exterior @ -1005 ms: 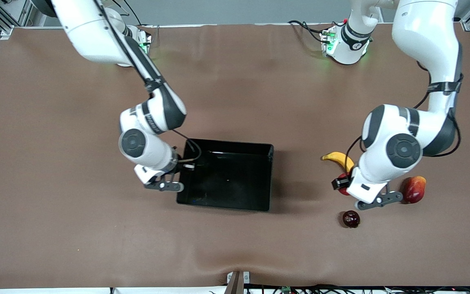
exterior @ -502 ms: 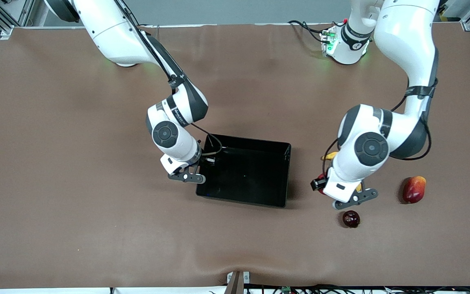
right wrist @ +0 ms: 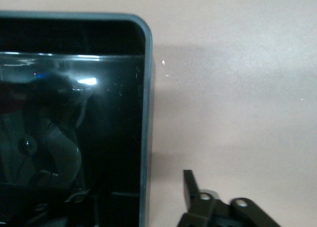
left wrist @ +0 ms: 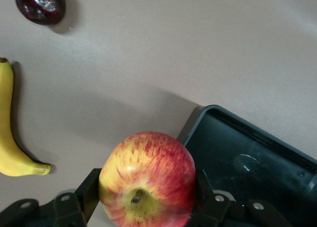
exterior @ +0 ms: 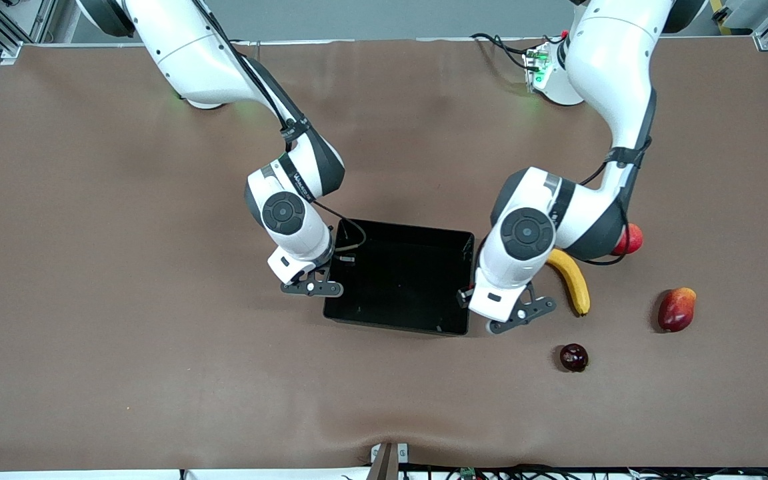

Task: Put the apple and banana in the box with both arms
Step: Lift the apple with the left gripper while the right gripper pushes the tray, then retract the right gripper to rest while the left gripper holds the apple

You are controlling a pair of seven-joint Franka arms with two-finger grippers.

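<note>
Left gripper [exterior: 516, 312]: jaws clamped on the apple [left wrist: 147, 177], held over the surface just beside the box [exterior: 397, 231] corner at the left arm's end.

Right gripper [exterior: 314, 288]: at the box wall toward the right arm's end, jaws apart, straddling the wall; the visible finger [right wrist: 190, 187] stands clear of it.

Banana [exterior: 574, 280]: on the surface beside the box, toward the left arm's end.
</note>
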